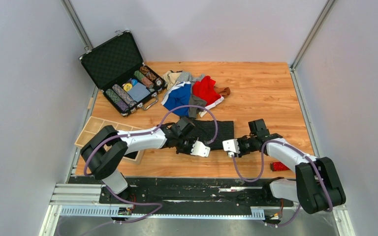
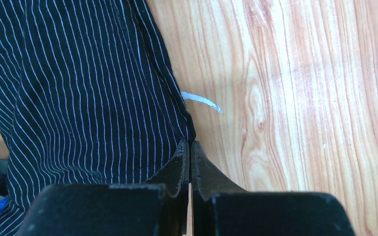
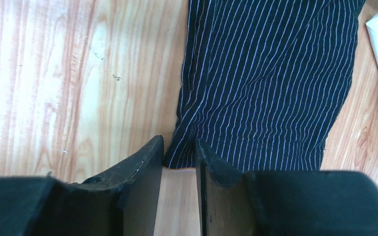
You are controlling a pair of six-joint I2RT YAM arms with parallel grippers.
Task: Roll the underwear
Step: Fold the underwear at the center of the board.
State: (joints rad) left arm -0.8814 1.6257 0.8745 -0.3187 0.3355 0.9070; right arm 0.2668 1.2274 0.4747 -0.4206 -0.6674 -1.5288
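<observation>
A black underwear with thin white stripes (image 1: 217, 132) lies spread flat on the wooden table. My left gripper (image 1: 203, 149) is shut, and in the left wrist view its tips (image 2: 190, 145) pinch the near corner of that striped cloth (image 2: 88, 98). My right gripper (image 1: 230, 147) sits at the other near corner. In the right wrist view its jaws (image 3: 179, 145) stand a little apart, with the corner of the cloth (image 3: 270, 73) just between the tips. More underwear (image 1: 193, 91) in red, blue, grey and beige is heaped behind.
An open black case (image 1: 114, 61) holding poker chips stands at the back left. A wooden divided tray (image 1: 96, 129) lies by the left arm. A small red object (image 1: 279, 166) rests beside the right arm. A white tag (image 2: 203, 101) sticks out from the cloth's edge.
</observation>
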